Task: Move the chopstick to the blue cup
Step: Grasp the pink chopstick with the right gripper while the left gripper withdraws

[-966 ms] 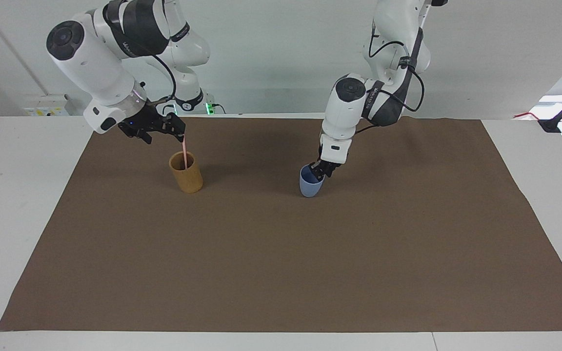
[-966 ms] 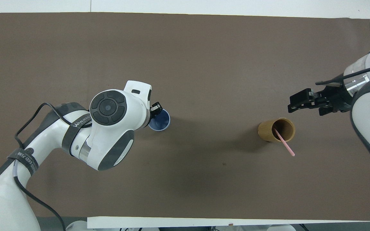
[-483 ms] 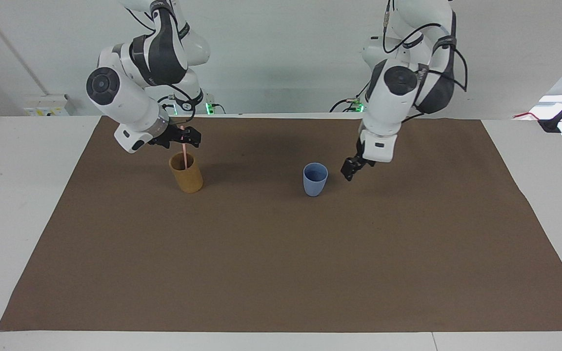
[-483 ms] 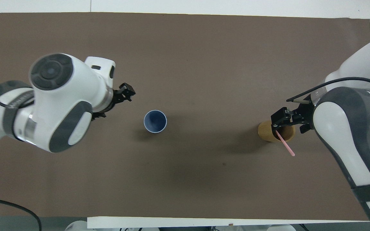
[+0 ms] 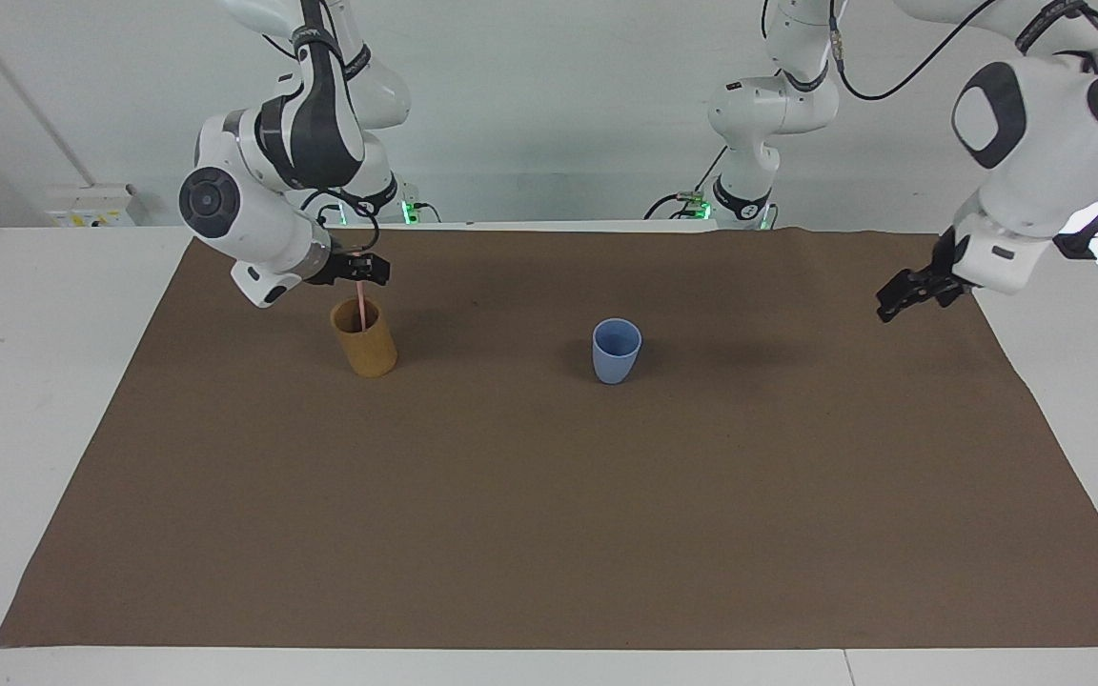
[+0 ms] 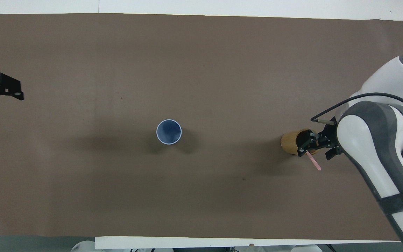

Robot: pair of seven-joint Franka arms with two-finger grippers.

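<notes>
My right gripper (image 5: 359,271) hangs over the tan cup (image 5: 365,354), level with the top of the chopstick (image 5: 359,307). The stick passes between its fingers, but I cannot tell whether they already pinch it or are only closing in. The chopstick stands in the tan cup, leaning on the rim, at my right arm's end of the brown mat (image 5: 549,514).

To do this grasp well, I judge I should centre the stick between the fingers and close gently without shoving the cup. Then I should lift straight up until the lower tip clears the rim, before carrying it sideways.

The blue cup (image 5: 616,354) stands upright and empty near the middle of the mat, well apart from the tan cup. My left gripper (image 5: 913,293), fingers spread and holding nothing, is still moving away over the mat's edge at my left arm's end.

Against the earlier frames, my left gripper has let go of the blue cup's rim and swung well away from it. My right gripper has dropped closer around the stick. Neither cup has shifted.
</notes>
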